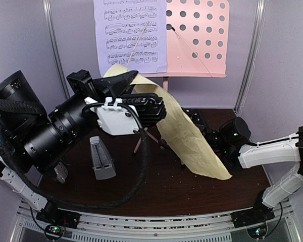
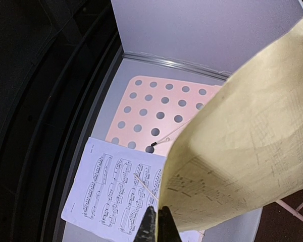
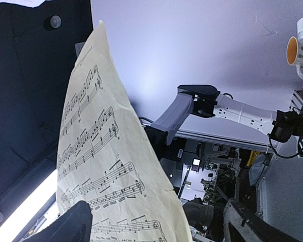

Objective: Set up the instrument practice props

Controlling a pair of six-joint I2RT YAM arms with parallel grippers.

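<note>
Holding the pale-yellow paper sheet-music page (image 1: 192, 141) by its upper edge, the left gripper (image 2: 158, 224) had its jaws pressed together on the paper, raised in front of the pink perforated music-stand desk (image 1: 202, 40). The page hung in a long curve down and to the right. Its lower corner was over the dark table (image 1: 156, 194), and contact there could not be determined. The right gripper (image 3: 156, 219) was beside that lower part with its jaws wide apart. The page ran past one finger, unpinched. A lavender sheet-music page (image 1: 131, 35) occupied the left half of the desk, and the right half was bare. The small grey pyramid metronome (image 1: 101, 160) stood on the table, well apart from both grippers.

Probable faults from this state:
- Tearing or creasing, if the left arm lifted while the lower end caught a finger of the right gripper.
- Snagging on the thin wire retainer (image 1: 193, 49), or pushing the lavender page askew.
- Buckling at the ledge, since the limp page was supported at one edge only.
</note>
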